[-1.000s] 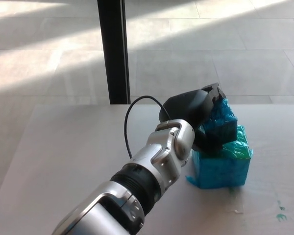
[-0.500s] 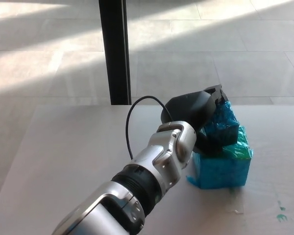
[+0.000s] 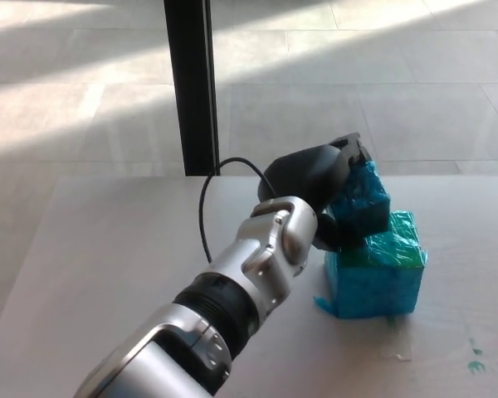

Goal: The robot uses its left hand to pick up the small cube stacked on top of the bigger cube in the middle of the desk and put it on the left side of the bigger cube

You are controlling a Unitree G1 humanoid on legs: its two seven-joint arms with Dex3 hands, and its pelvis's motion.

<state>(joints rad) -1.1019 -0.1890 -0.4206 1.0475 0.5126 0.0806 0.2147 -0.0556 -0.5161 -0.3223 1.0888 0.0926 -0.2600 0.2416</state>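
Your landmark is the bigger cube [image 3: 376,274], wrapped in blue-green tape and resting on the pale worktop [image 3: 108,265], with a black post [image 3: 191,83] standing on the floor well behind it. Your silver left arm reaches in from the cube's left, and its black left hand [image 3: 315,186] is clamped around the small cube [image 3: 361,199]. That small cube sits tilted above the bigger cube's upper left edge.
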